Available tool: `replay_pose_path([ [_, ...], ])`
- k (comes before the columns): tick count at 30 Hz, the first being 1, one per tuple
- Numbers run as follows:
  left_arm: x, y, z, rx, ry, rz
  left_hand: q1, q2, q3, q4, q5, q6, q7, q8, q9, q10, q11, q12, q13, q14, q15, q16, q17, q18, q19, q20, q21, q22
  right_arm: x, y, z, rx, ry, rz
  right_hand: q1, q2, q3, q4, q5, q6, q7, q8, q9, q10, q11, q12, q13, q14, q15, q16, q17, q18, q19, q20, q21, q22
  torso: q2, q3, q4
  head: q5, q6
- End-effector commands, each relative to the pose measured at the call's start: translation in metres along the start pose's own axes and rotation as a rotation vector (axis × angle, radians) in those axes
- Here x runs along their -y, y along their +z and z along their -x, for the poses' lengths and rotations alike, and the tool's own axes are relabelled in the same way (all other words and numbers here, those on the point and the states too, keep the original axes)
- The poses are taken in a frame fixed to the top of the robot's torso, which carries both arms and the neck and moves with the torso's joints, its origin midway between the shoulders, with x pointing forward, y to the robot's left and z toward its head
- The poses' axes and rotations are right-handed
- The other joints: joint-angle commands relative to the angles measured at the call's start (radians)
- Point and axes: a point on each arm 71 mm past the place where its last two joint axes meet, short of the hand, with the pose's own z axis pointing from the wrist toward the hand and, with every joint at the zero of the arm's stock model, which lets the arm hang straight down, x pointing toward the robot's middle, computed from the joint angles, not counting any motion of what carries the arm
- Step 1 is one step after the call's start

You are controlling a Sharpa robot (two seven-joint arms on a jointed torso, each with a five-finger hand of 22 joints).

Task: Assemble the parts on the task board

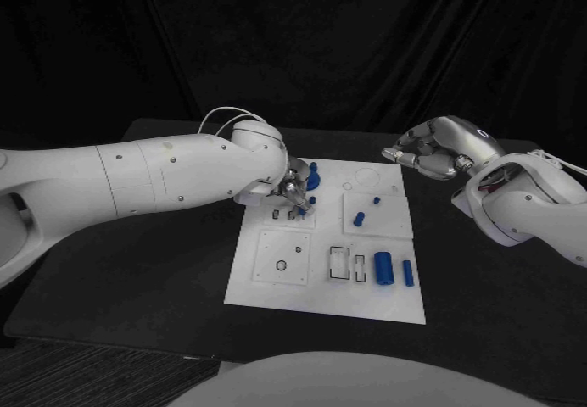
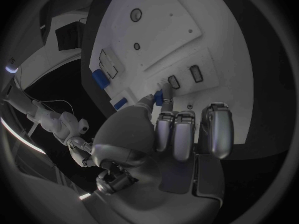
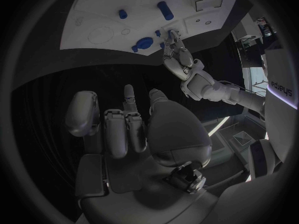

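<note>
Head view: the left hand reaches over the far left part of the white task board, which lies mid-tabletop, and pinches a small blue part between thumb and fingertip just above two rectangular slots. The right hand hovers off the board's far right corner, fingers curled in, grasping nothing. A blue cylinder lies near the board's right edge.
</note>
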Motion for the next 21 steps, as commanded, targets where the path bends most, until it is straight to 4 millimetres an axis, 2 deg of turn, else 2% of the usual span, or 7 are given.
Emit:
replay_pose_path([
  [1,0.000,0.000,-0.001,0.013,-0.016,-0.010,0.003,-0.026,0.099,-0.015,0.029,0.024,-0.014,-0.015,0.027,0.130,-0.011,0.018,0.257,0.107,-0.012,0.010,0.264,-0.006,0.003,-0.011,-0.004,0.108,0.002,0.000,0.001,-0.005,-0.007,-0.022,0.013,0.009,-0.020,0.000,0.010,-0.005,-0.004,0.017,0.014,0.103,-0.003,0.017,0.265,0.082,-0.003,-0.004,0.183,-0.002,-0.011,-0.001,-0.012,0.157,0.000,-0.0002,0.0003,0.001,0.000],
  [2,0.000,-0.001,-0.002,0.014,-0.021,-0.010,0.000,-0.029,0.109,-0.018,0.032,0.025,-0.015,-0.016,0.028,0.130,-0.011,0.018,0.257,0.107,-0.012,0.010,0.264,-0.006,0.003,-0.012,-0.005,0.108,0.002,0.000,0.001,-0.006,-0.007,-0.023,0.015,0.009,-0.020,-0.001,0.011,-0.005,-0.004,0.018,0.014,0.103,-0.003,0.017,0.265,0.082,-0.003,-0.005,0.182,-0.002,-0.011,-0.001,-0.013,0.156,0.000,-0.0003,0.0005,0.000,0.000],
  [3,-0.001,-0.001,-0.002,0.015,-0.027,-0.012,-0.008,-0.042,0.145,-0.031,0.055,0.027,-0.015,-0.021,0.033,0.130,-0.011,0.018,0.257,0.107,-0.012,0.010,0.264,-0.005,0.004,-0.013,-0.006,0.109,0.002,0.000,0.001,-0.007,-0.008,-0.024,0.015,0.009,-0.020,-0.001,0.011,-0.005,-0.004,0.018,0.014,0.103,-0.003,0.017,0.265,0.082,-0.003,-0.005,0.182,-0.002,-0.011,-0.001,-0.013,0.156,0.000,-0.0003,0.0006,0.001,0.000],
  [6,-0.002,-0.002,-0.003,0.013,-0.044,-0.015,-0.018,-0.055,0.181,-0.044,0.073,0.028,-0.015,-0.025,0.037,0.130,-0.011,0.018,0.257,0.107,-0.013,0.010,0.264,-0.005,0.004,-0.013,-0.008,0.109,0.003,0.000,0.001,-0.008,-0.008,-0.026,0.015,0.009,-0.020,-0.001,0.011,-0.005,-0.004,0.018,0.014,0.103,-0.003,0.017,0.265,0.082,-0.003,-0.005,0.182,-0.002,-0.011,-0.001,-0.013,0.156,0.000,-0.0004,0.0003,0.003,0.000],
  [12,-0.003,-0.004,-0.004,0.009,-0.072,-0.019,-0.060,-0.088,0.286,-0.077,0.092,0.032,-0.013,-0.033,0.054,0.130,-0.011,0.018,0.257,0.107,-0.013,0.010,0.264,-0.005,0.005,-0.013,-0.012,0.112,0.003,0.000,0.001,-0.013,-0.009,-0.032,0.017,0.009,-0.020,-0.001,0.012,-0.005,-0.004,0.018,0.014,0.103,-0.003,0.017,0.265,0.082,-0.003,-0.006,0.181,-0.001,-0.012,-0.001,-0.015,0.156,-0.003,-0.0002,0.0008,0.007,0.000],
  [13,-0.003,-0.004,-0.005,0.009,-0.074,-0.019,-0.082,-0.099,0.321,-0.086,0.092,0.034,-0.013,-0.035,0.061,0.130,-0.011,0.018,0.257,0.107,-0.013,0.010,0.264,-0.005,0.006,-0.013,-0.013,0.114,0.003,0.000,0.001,-0.014,-0.009,-0.033,0.017,0.009,-0.020,-0.001,0.012,-0.005,-0.004,0.018,0.014,0.103,-0.003,0.017,0.265,0.082,-0.003,-0.006,0.181,-0.001,-0.012,-0.001,-0.015,0.156,-0.003,-0.0001,0.0009,0.007,0.000],
  [21,-0.009,-0.012,-0.008,0.018,-0.090,-0.007,-0.101,-0.107,0.351,-0.095,0.088,0.039,-0.014,-0.035,0.069,0.130,-0.012,0.018,0.257,0.107,-0.014,0.010,0.264,-0.005,0.006,-0.013,-0.016,0.114,0.004,-0.001,0.000,-0.021,-0.010,-0.043,0.019,0.009,-0.019,-0.001,0.013,-0.005,-0.004,0.018,0.015,0.103,-0.003,0.017,0.265,0.081,-0.003,-0.009,0.178,0.000,-0.013,-0.001,-0.020,0.155,-0.003,0.0018,0.0008,0.013,0.000],
])
